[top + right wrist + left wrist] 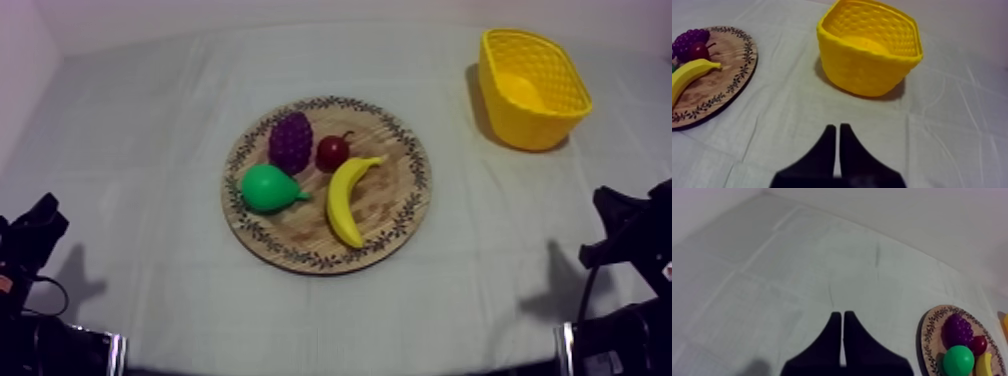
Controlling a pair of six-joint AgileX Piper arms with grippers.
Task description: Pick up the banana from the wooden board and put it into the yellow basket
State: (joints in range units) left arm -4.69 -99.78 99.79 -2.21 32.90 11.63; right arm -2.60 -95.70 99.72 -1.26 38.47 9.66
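**Counter** (140,140): covered in grey-white cloth with soft creases.

**Wooden board** (395,205): round, flat, grained wood with a leaf-patterned rim. It lies mid-counter.

**Banana** (348,200): smooth yellow plastic, curved, lying flat on the board's right half. Its stem end points toward the board's far side.

**Bunch of grapes** (291,141): purple, knobbly cluster on the board's far left part.

**Small red fruit** (332,152): glossy and round with a dark stem. It sits on the board between the grapes and the banana's stem end.

**Pear** (268,188): smooth green, on its side on the board's left part.

**Yellow basket** (530,125): lattice-textured plastic with flared walls, upright. It stands well apart from the board, to its far right.

**Left tool** (842,315): black fingers pressed together in a narrow wedge, gripping nothing. It is over bare cloth left of the board.

**Right tool** (837,127): fingers likewise together, gripping nothing. It is over cloth right of the board, pointing toward the basket.
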